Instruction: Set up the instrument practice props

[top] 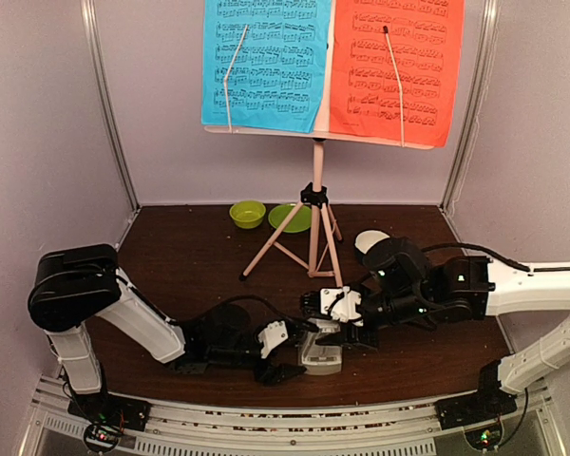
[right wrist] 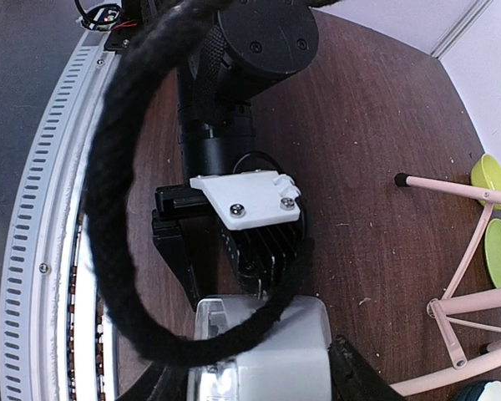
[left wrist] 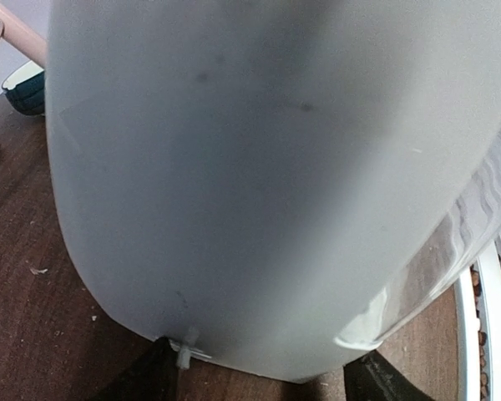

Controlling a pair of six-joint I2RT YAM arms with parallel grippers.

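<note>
- Metronome [top: 320, 357] sits mid near edge of the table [top: 190, 256], between both grippers.
- Right gripper [right wrist: 250, 380], half open, clamps its sides.
- Left gripper [top: 299, 353] straddles it, jaws wide; contact unclear.
- Stand [top: 315, 228] at far edge carries blue sheet [top: 266, 66] and red sheet [top: 399, 66].

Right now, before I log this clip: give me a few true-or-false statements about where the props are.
1. The blue sheet sits left of the red sheet on the music stand, seen from the top camera. True.
2. The music stand lies folded on the table. False: it stands upright on its tripod legs.
3. The metronome stands at the back beside the green bowl. False: it is near the arms' bases, with the left gripper and right gripper both at it.
4. The green bowl and green plate lie side by side behind the stand's legs. True.
</note>
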